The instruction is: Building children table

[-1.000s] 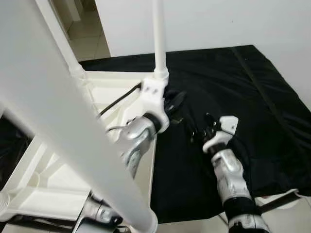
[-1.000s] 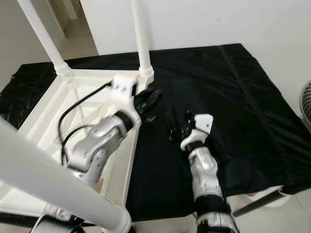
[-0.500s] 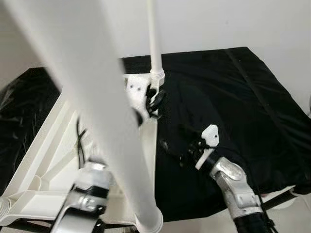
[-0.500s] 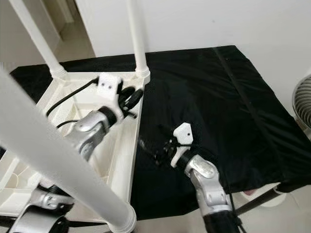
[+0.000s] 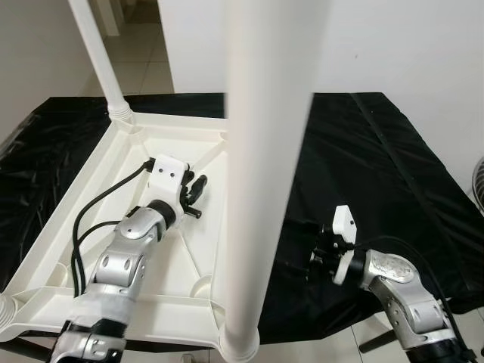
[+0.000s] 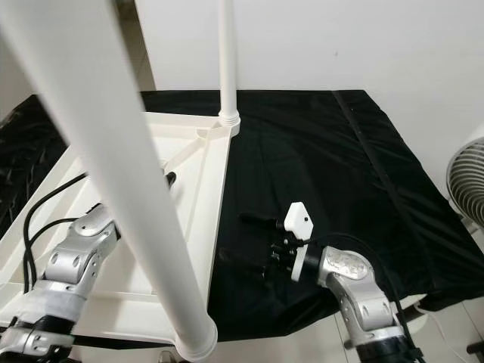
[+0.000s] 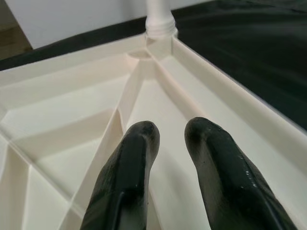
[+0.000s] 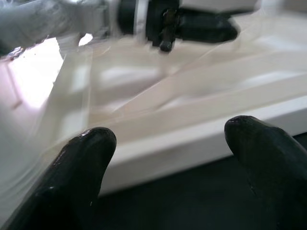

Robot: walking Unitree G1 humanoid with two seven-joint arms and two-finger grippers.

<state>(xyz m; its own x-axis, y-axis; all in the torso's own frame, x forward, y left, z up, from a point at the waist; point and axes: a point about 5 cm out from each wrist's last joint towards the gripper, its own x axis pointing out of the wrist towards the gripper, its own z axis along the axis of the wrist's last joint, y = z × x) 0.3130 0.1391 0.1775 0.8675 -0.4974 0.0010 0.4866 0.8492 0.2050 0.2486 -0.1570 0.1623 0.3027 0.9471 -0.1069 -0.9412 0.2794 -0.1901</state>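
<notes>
Left pincer (image 5: 198, 199) hovers inside upturned children's table (image 5: 91, 189), fingers (image 7: 129, 163) nearly together, holding nothing — aimed along inner rib toward far corner leg (image 6: 227, 68). Right pincer (image 6: 257, 246) spread wide, empty, low over black cloth (image 6: 325, 166), facing table's side rim (image 8: 192, 139) just beside it. Table lies upside down, legs up; near leg (image 5: 261, 174) stands between arms. Right arm nearer rim; open cloth on right gives room.
</notes>
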